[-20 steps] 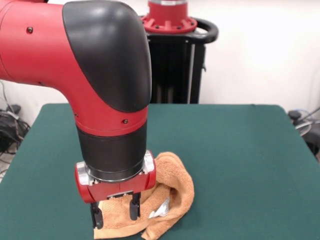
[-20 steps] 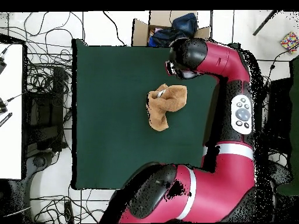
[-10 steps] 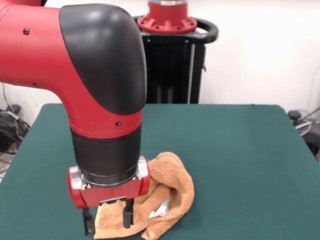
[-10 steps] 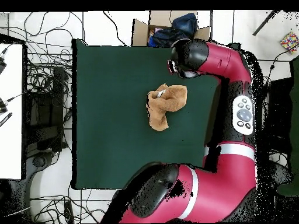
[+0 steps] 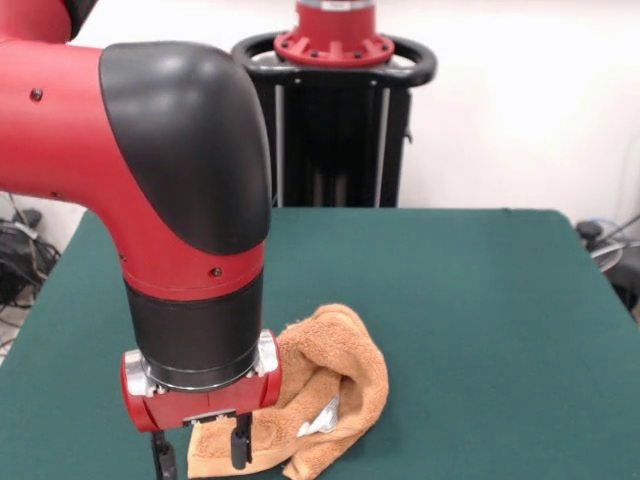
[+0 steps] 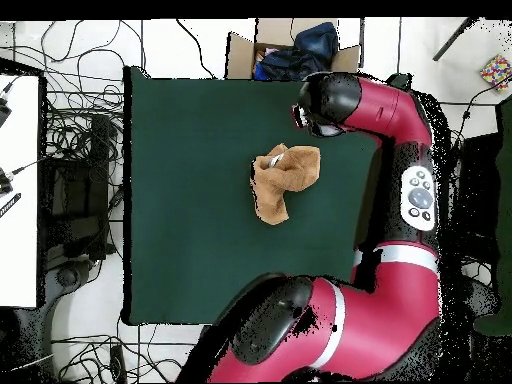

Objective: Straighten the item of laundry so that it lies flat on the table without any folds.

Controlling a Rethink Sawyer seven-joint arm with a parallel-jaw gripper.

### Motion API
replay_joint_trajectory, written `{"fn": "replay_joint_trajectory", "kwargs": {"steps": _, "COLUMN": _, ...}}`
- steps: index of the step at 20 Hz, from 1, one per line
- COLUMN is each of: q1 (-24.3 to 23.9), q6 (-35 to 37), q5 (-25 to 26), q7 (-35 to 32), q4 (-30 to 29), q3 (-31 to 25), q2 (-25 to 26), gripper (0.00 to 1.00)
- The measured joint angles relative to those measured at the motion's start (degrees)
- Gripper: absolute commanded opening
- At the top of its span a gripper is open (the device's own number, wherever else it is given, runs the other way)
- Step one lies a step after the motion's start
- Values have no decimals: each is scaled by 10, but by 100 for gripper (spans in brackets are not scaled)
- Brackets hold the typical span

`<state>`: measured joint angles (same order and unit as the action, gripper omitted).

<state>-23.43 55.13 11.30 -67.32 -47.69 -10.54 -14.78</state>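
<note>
- The towel point(image 5: 310, 395) lay crumpled, folded over itself, low in the frame on the green table point(image 5: 480, 300).
- The gripper point(image 5: 200, 455) hung with fingers spread, straddling the towel's lower-left edge and pinching nothing.
- Judged step: positioning for a grasp; next, closing on that edge and pulling outward.

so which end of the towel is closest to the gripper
The towel's flat lower-left corner, beside the open gripper; the bunched-up hump lies farther off.

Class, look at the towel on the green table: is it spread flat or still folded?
Still folded. The towel sits bunched in a raised hump with a fold curling over itself; overhead it forms a narrow crumpled shape on the table.
</note>
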Motion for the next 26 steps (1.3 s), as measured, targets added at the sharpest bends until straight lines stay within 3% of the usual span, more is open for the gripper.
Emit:
{"fn": "replay_joint_trajectory", "kwargs": {"steps": 15, "q1": -25, "q6": -59, "q5": 5, "q7": 0, "q4": -61, "q3": 0, "q2": 3, "gripper": 100}}
{"fn": "replay_joint_trajectory", "kwargs": {"steps": 26, "q1": -27, "q6": -60, "q5": 19, "q7": 0, "q4": -73, "q3": -2, "q2": 5, "gripper": 100}}
